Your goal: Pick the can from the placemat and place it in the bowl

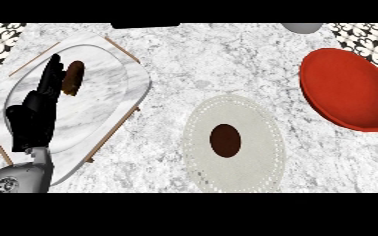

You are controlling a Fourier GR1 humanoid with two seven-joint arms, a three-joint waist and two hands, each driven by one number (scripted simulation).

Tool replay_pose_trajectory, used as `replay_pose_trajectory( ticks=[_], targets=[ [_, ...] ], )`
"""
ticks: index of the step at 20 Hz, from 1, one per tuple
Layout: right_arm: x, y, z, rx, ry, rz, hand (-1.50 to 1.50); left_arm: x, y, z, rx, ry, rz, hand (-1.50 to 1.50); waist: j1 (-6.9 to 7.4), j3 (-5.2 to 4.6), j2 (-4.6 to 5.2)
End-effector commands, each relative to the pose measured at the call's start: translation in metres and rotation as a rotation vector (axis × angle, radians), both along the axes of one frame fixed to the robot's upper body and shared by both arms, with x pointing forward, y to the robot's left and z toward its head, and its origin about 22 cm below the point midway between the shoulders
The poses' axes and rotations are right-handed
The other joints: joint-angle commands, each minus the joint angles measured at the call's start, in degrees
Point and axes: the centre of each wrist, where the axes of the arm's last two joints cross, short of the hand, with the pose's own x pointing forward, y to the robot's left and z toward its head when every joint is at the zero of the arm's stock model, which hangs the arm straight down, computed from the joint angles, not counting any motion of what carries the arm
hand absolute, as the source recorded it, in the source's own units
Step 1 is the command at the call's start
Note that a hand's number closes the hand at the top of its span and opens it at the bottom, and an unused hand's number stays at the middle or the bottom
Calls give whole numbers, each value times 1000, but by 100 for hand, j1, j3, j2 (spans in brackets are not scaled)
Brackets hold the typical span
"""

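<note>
While one placemat bears one can, one bowl lies apart.

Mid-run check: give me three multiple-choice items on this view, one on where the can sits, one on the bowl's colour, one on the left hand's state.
1. The can stands:
A) in the bowl
B) on the placemat
C) on the tray

2. The bowl is:
A) red
B) blue
C) white

3. The left hand is:
A) shut on the can
B) open, holding nothing
C) inside the bowl

Answers:
1 B, the dark can sits in the middle of the placemat.
2 A, the bowl at the right is red.
3 B, its straight fingers point up over the tray, apart from the can.
</note>
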Motion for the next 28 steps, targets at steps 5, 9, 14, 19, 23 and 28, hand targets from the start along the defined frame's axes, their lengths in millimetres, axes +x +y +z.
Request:
replay_pose_trajectory(
  ticks=[5,9,14,19,23,28],
  targets=[
    [-45,-29,69,111,-160,-340,150,3,-1,5,-8,-8,-49,0,193,8,59],
    [-41,-51,69,135,-188,-429,150,7,2,1,1,-16,-49,0,245,10,76],
    [-8,-73,67,228,-209,-518,150,6,-7,2,-13,-19,-68,0,361,11,91],
    [41,-121,73,312,-260,-647,150,9,-5,9,-2,-30,-68,0,414,13,97],
    [90,-153,79,341,-280,-678,150,8,3,11,-6,-15,-77,0,426,11,92],
    [131,-203,65,275,-384,-760,150,6,-2,-7,1,-29,-69,0,457,15,107]
  ],
)
